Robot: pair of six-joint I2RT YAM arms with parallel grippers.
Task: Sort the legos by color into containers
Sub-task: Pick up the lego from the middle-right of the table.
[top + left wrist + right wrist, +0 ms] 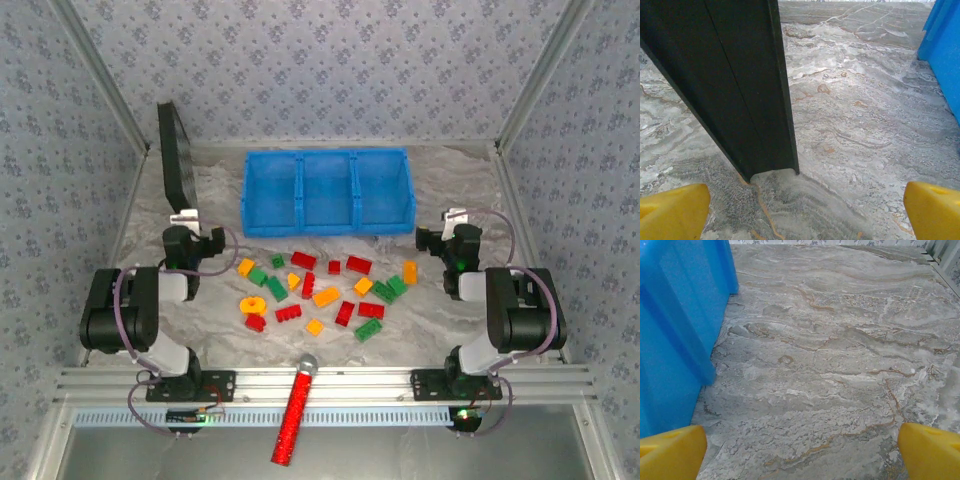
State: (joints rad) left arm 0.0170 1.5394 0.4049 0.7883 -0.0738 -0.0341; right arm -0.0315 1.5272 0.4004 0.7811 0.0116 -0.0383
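**Wide apart and empty-handed, sorting not yet begun**

Left claw (186, 218), left of centre in the overhead view: spread wide and clamped on nothing. Yellow fingertips (672, 212) at the two bottom corners of its wrist view, with bare marbled grey tabletop (855, 130) between. Straight ahead, across the upper left of that view, a flat black panel (730, 75) standing on edge, lower corner on the tabletop. At the right edge, a sliver of the bright blue rectangular plastic tray (945, 50).

Right claw (455, 222), right of centre overhead: likewise spread wide, holding nothing, yellow tips low in both corners of its wrist view. Blue tray wall close along the left side there, marbled surface beyond.

Overhead, tray at upper centre, split into three side-by-side compartments. Below it, between the two claws and apart from both, small studded plastic bricks (326, 296) in red, green and yellow-orange. All scattered loose on the tabletop, none in any compartment. At the left of the scatter, a yellow ring piece (252, 305). Bottom centre, lying across the metal rail (400, 380), a long red glittery cylinder with silver tip (293, 420). Lettering, if any, too small to read.
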